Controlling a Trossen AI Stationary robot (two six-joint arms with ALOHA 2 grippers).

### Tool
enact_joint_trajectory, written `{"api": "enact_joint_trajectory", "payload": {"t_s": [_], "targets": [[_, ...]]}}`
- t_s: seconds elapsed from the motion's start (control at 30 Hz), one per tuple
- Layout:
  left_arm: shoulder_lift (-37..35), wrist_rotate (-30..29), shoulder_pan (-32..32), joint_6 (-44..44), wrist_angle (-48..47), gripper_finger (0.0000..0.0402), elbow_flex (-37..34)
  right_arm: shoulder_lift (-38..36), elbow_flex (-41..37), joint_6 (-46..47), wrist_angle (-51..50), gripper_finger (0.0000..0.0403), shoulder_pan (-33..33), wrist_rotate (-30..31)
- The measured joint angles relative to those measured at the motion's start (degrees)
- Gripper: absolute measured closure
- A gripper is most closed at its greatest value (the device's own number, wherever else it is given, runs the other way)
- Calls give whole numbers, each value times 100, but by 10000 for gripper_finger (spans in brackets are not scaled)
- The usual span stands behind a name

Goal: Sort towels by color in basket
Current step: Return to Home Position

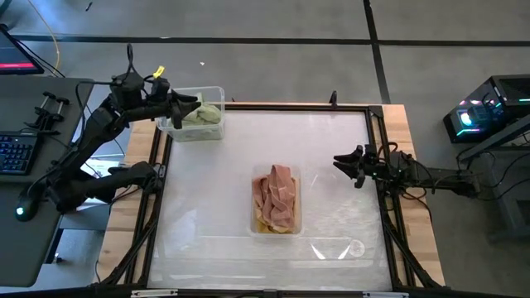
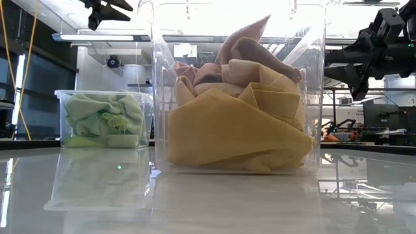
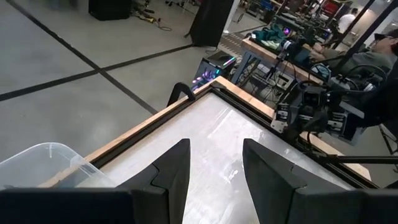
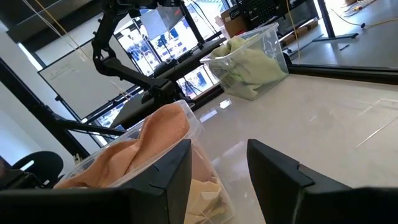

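Black keyboard (image 1: 13,154), grey side desk (image 1: 21,248), glowing computer case (image 1: 482,111), taped concrete floor (image 1: 273,62)

- A tall clear plastic bin (image 2: 161,84) stands nearest, in the middle of the glossy white table (image 2: 260,201).
- Folded mustard yellow towels (image 2: 227,130) fill its lower part, and salmon pink towels (image 2: 240,55) are heaped on top.
- Farther back on the left sits a low clear plastic bin (image 2: 97,93) holding crumpled light green towels (image 2: 104,120).
- The dark left gripper (image 2: 104,12) hangs high above that far bin.
- The dark right gripper (image 2: 354,65) is at the right edge, level with the near bin's upper part.
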Motion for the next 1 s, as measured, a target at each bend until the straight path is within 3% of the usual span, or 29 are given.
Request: {"api": "enact_joint_trajectory", "payload": {"t_s": [0.2, 0.27, 0.37, 0.43, 0.57, 0.67, 0.87, 1.0], "targets": [[-374, -45, -631, -28, -29, 268, 0, 0, 0, -1, 0, 252, 0, 0], [-675, -523, -1112, -199, 228, 268, -158, 0, 0, -1, 2, 252, 2, 2], [-1210, -1915, -2007, -600, 1733, 268, -868, 2, 0, -1, 1, 252, 0, 2], [-1524, -2521, -2584, -621, 3001, 268, -1597, 2, 0, -3, 2, 252, 2, 2], [-1994, -2731, -3560, -239, 5231, 268, -3191, 2, 0, -1, 2, 252, 1, 2], [-2290, -3183, -3978, -306, 6301, 268, -4259, 2, 0, -1, 0, 252, 2, 2], [-3508, -3410, -4160, -304, 6783, 268, -5454, 2, 0, -1, 2, 252, 1, 2], [-4342, -3230, -4103, 47, 6319, 268, -5836, 2, 0, -1, 2, 252, 2, 4]]}}
